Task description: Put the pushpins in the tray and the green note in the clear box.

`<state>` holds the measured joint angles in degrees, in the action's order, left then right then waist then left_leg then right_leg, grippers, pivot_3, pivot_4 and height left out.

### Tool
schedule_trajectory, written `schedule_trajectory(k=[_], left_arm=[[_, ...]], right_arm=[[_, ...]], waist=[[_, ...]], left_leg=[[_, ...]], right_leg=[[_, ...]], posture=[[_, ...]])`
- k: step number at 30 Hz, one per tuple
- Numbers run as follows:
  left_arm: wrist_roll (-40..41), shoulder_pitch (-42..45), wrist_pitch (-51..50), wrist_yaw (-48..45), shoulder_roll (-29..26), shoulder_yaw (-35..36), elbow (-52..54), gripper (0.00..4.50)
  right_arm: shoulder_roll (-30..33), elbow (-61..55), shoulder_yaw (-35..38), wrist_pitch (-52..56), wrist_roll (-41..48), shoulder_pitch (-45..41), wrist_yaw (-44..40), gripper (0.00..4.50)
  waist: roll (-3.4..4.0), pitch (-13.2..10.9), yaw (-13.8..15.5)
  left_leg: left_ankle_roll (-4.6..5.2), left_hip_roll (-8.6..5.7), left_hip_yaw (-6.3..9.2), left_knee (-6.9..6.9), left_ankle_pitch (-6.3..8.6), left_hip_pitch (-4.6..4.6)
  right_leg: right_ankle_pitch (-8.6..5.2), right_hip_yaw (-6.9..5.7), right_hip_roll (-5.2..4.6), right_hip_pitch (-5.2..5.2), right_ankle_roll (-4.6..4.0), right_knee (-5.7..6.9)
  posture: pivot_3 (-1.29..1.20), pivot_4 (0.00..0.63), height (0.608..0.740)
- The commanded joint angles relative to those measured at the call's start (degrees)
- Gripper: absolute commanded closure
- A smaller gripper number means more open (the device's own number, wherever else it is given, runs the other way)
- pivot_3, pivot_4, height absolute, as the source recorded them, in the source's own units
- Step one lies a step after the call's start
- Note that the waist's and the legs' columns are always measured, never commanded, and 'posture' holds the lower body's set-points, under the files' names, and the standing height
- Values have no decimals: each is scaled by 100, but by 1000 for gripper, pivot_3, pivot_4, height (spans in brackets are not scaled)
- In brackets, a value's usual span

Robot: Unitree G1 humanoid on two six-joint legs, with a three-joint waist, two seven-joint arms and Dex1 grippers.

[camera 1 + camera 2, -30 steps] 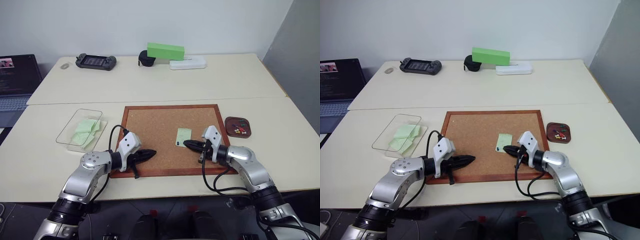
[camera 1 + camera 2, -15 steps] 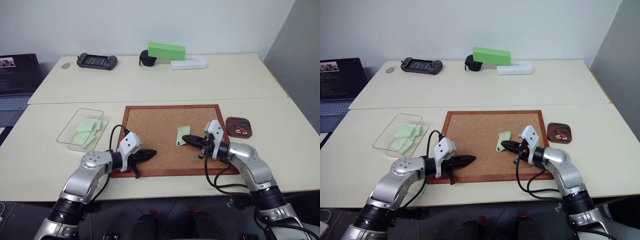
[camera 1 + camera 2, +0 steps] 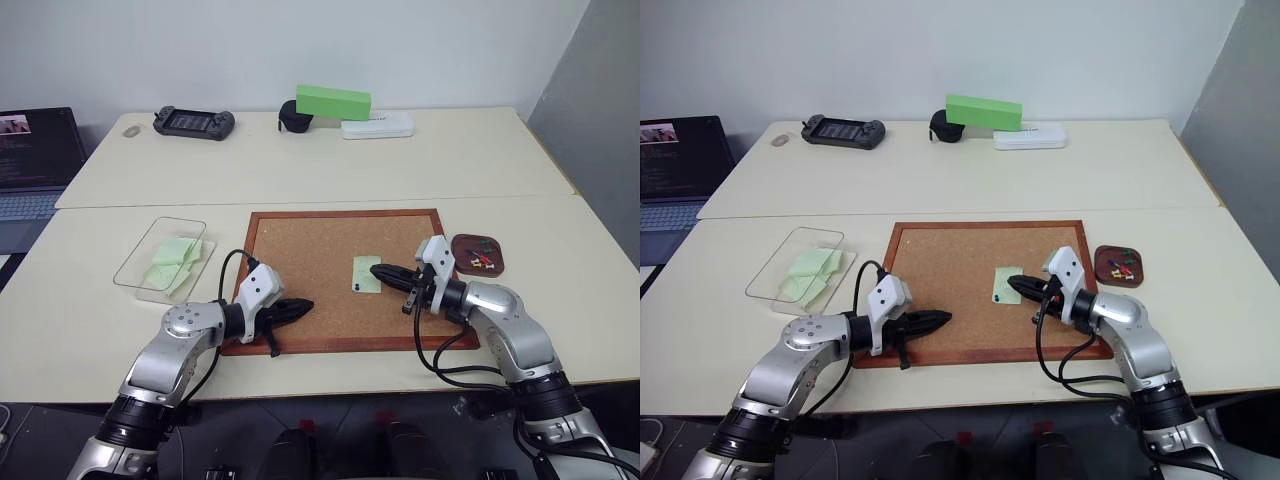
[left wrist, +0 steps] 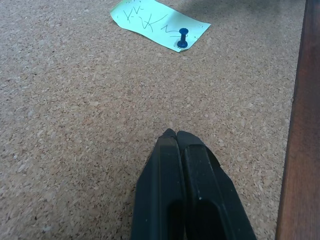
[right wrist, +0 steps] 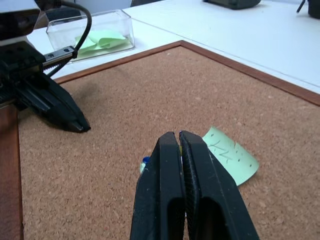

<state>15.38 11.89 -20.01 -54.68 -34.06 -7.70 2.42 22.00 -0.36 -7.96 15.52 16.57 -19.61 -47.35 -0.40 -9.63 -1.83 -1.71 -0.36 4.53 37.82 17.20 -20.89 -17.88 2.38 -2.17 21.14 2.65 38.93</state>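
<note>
While the left gripper is seen shut with nothing held and the right one holds a pushpin just pulled from the note, the green note (image 3: 366, 273) is found lying flat on the corkboard (image 3: 300, 255), right of centre, pinned at one lower corner by a single blue pushpin (image 4: 182, 39). The right gripper (image 3: 378, 270) is placed at the note's right edge, tips closed on the pulled pin, over the paper; whether it touches cannot be told. The left gripper (image 3: 305, 305) is parked near the board's front-left frame, well apart from the note, jaws closed and empty.

The tray (image 3: 476, 254) is set just right of the board, a few coloured pins already inside. The clear box (image 3: 160, 259) is placed left of the board, with several pale green slips in it.

The note is judged thin, light and floppy: it would bend or tear if dragged while pinned, and would be hard to pinch flat off the cork. A free corner away from the pin is judged the best hold, once lifted slightly.

The pushpin is judged small, hard and smooth, likely to slip or roll. Its waisted stem between head and base is judged the place to be gripped, with a straight pull out of the cork. The pin should probably be taken first, so the paper is freed. Jaws must be opened before either grasp.
</note>
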Motion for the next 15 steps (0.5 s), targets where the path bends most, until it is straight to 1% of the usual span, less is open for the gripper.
schedule_trajectory(k=[1, 6, 10, 15], left_arm=[[-184, -137, -202, -42, -47, -233, -263, 4500], [-176, -165, -200, -44, -61, -239, -243, 4500], [-171, -119, -199, -52, -32, -254, -270, 4500], [-173, 21, -213, -70, 21, -287, -342, 4500]], right_arm=[[33, -352, 499, -25, 44, -9, 450, 4474], [173, -186, 1217, -83, -254, 5, 1467, 4474], [497, 408, 1581, -357, -808, -13, 2167, 4474], [530, 766, 1628, -454, -895, -86, 2284, 4474]], waist=[[0, 0, 0], [0, 0, 8], [0, 0, 11], [2, 0, 4]], left_leg=[[0, 0, 0, 0, 0, 0], [0, -2, -2, 0, 0, -1], [0, -2, -2, -2, 0, -1], [0, -5, -10, -3, 0, -1]], right_leg=[[0, -1, 0, 0, 0, 0], [0, 1, -2, -1, 0, -2], [0, 2, -2, 0, 0, -3], [0, 4, -1, -1, 0, -3]], posture=[[0, 150, 740], [0, 150, 740], [0, 150, 740], [0, 150, 740]])
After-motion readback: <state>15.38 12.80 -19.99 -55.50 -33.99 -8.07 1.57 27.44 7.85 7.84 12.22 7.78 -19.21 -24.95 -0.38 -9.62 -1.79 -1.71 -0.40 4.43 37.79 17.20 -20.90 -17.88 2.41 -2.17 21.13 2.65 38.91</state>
